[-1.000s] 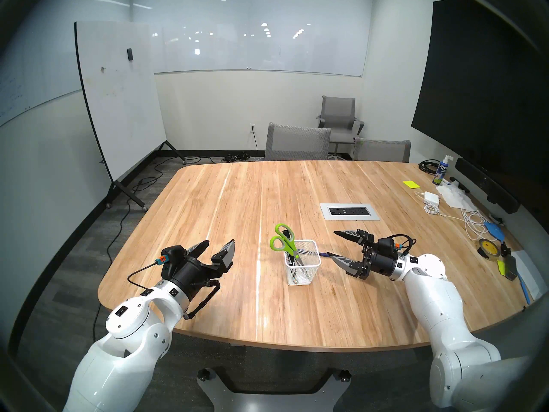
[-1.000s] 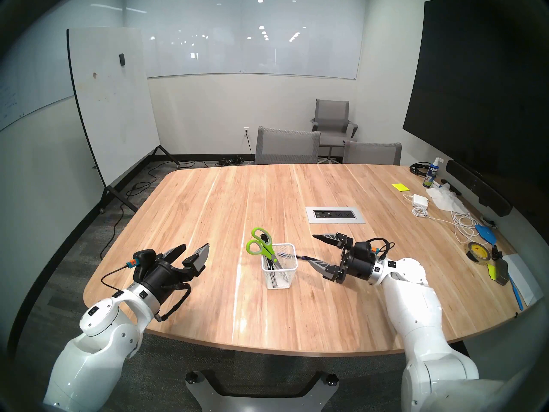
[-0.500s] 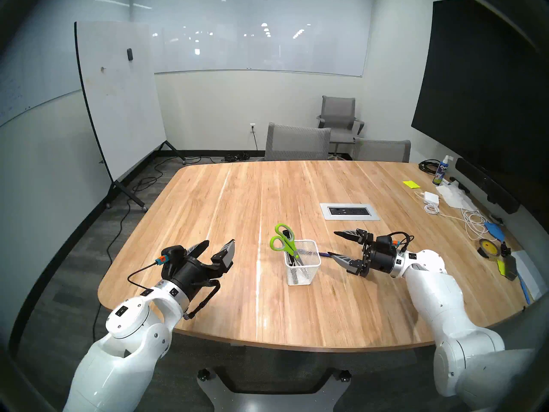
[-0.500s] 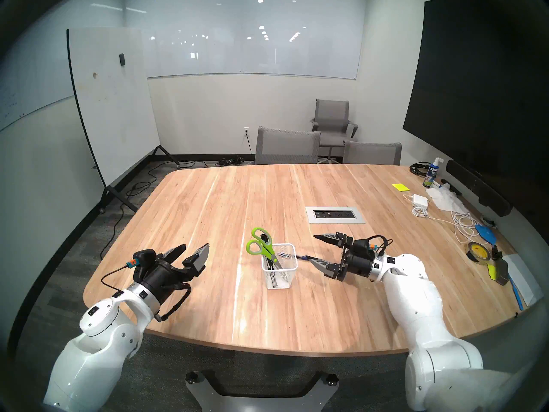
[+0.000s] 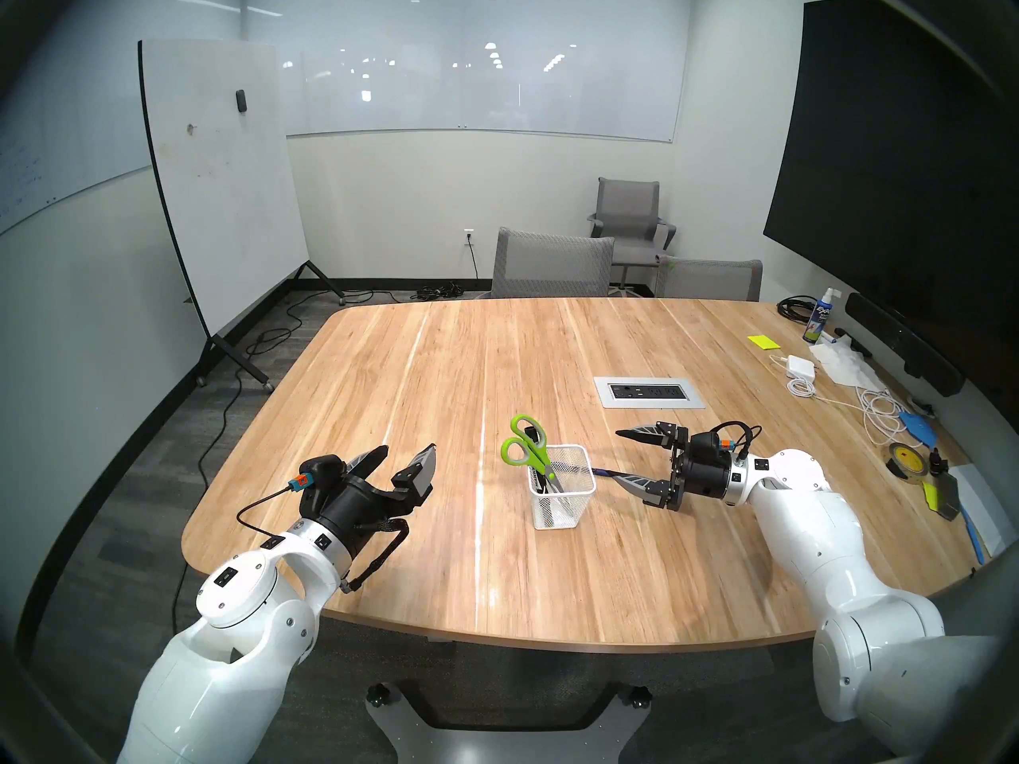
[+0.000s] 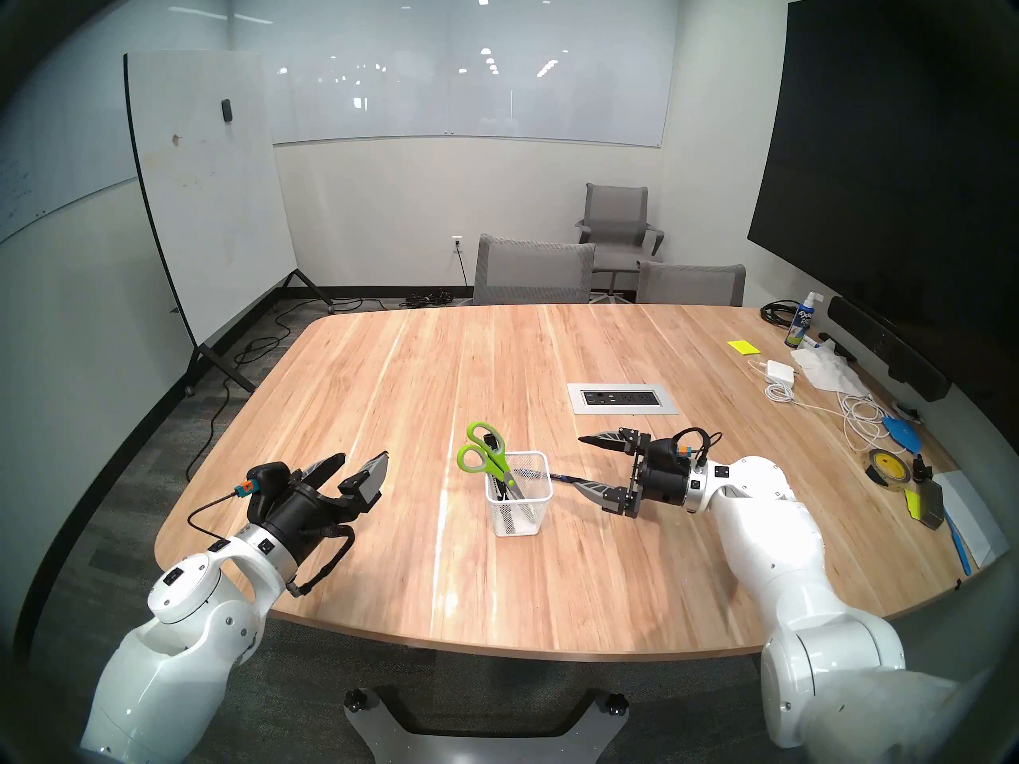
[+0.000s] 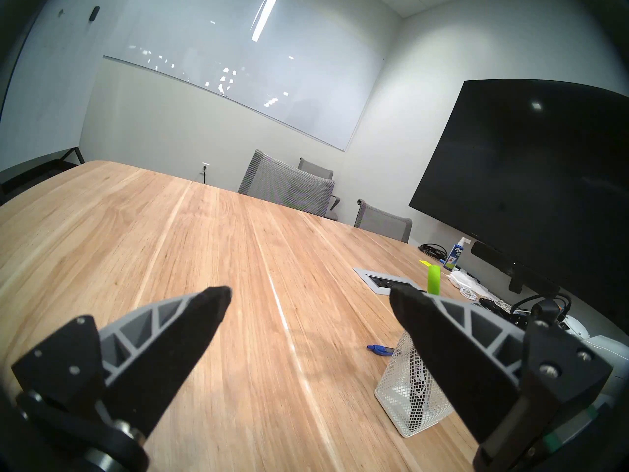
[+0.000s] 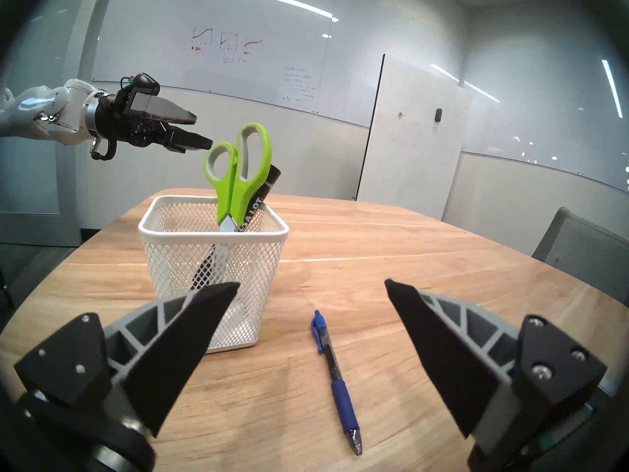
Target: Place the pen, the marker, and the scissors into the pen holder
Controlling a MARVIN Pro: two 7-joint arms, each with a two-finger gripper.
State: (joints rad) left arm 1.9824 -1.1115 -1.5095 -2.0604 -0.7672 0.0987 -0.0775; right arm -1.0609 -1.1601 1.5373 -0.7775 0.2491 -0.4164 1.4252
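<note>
The white mesh pen holder (image 5: 573,512) (image 6: 521,512) (image 8: 211,270) stands mid-table. The green-handled scissors (image 5: 524,448) (image 8: 238,175) and the black marker (image 5: 532,432) (image 8: 269,188) stand inside it, leaning left. The blue pen (image 8: 335,379) (image 5: 604,472) lies on the table just right of the holder. My right gripper (image 5: 616,454) (image 8: 311,284) is open and empty, its fingers straddling the pen from above and to the right. My left gripper (image 5: 408,448) (image 7: 309,290) hovers open and empty, well left of the holder.
A power outlet panel (image 5: 649,392) is set in the wooden table (image 5: 441,371) behind the right gripper. Cables, a charger (image 5: 800,366), a tape roll (image 5: 907,459) and a spray bottle (image 5: 819,319) clutter the right edge. Chairs stand at the far side.
My right elbow has swung outward to the right, and the wrist has levelled and edged slightly left, over the pen. The left arm, holder and pen have not moved.
</note>
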